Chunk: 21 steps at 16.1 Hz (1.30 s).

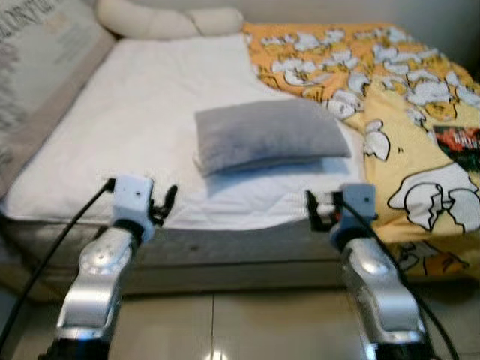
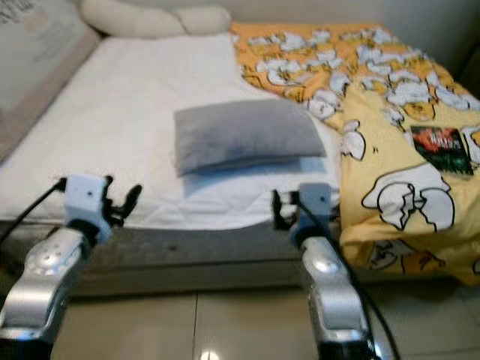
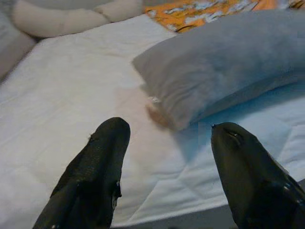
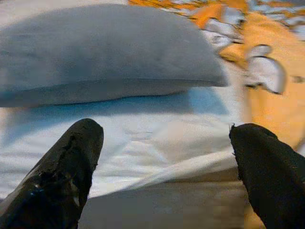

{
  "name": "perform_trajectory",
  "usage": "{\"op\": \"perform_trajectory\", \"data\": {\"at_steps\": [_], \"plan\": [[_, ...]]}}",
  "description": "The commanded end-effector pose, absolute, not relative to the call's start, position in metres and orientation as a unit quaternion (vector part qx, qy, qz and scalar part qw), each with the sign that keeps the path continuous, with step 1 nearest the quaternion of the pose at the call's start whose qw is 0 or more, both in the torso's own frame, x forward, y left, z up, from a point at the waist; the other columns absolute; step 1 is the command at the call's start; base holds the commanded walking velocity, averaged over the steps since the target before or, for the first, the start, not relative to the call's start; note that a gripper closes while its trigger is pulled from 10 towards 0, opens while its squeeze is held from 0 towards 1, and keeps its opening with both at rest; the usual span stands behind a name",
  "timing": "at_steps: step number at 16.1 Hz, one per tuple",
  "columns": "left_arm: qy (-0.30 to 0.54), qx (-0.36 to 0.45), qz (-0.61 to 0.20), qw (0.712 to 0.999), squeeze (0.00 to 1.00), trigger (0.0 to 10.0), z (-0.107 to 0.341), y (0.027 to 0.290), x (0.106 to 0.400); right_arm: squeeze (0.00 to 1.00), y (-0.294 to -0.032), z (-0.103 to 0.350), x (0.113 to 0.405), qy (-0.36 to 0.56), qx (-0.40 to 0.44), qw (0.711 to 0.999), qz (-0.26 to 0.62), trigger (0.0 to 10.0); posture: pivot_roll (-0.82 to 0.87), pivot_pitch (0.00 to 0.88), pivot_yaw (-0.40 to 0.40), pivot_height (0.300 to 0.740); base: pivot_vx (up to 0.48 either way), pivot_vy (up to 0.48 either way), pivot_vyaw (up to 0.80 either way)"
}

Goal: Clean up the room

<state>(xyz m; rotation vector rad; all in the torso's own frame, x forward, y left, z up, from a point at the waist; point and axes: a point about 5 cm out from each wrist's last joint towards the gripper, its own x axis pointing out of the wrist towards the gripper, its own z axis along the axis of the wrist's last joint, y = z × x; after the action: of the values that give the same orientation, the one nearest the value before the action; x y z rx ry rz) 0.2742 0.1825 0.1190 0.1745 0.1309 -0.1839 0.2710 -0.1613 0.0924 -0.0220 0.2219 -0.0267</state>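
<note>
Both sets of jaws are released, with a wide gap between the black fingers and nothing held. The left gripper (image 1: 166,202) and the right gripper (image 1: 313,208) hover at the near edge of the bed (image 1: 112,142), just above the white sheet. Between them and a little farther in lies the grey pillow (image 1: 266,135) — flat on the sheet, near both grippers but apart from them. On the robot's right a yellow blanket (image 1: 409,127) with white cartoon figures covers that side of the bed. At the head end rests a cream cushion (image 1: 165,21).
</note>
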Motion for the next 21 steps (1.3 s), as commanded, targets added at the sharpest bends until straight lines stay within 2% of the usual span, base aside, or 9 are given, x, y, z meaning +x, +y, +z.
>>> {"op": "perform_trajectory", "data": {"at_steps": [1, 21], "plan": [[0.067, 0.093, -0.086, 0.990, 0.00, 10.0, 0.1198, 0.1882, 0.2731, 0.00, -0.1586, 0.0961, 0.2736, 0.102, -0.009, 0.995, -0.010, 10.0, 0.06, 0.000, 0.031, 0.740, 0.289, 0.000, 0.00], [0.063, 0.096, -0.079, 0.990, 0.00, 10.0, 0.1214, 0.1903, 0.2748, 0.00, -0.1555, 0.0990, 0.2758, 0.083, -0.021, 0.996, 0.018, 10.0, 0.07, 0.000, 0.028, 0.740, 0.289, 0.000, 0.00]]}}
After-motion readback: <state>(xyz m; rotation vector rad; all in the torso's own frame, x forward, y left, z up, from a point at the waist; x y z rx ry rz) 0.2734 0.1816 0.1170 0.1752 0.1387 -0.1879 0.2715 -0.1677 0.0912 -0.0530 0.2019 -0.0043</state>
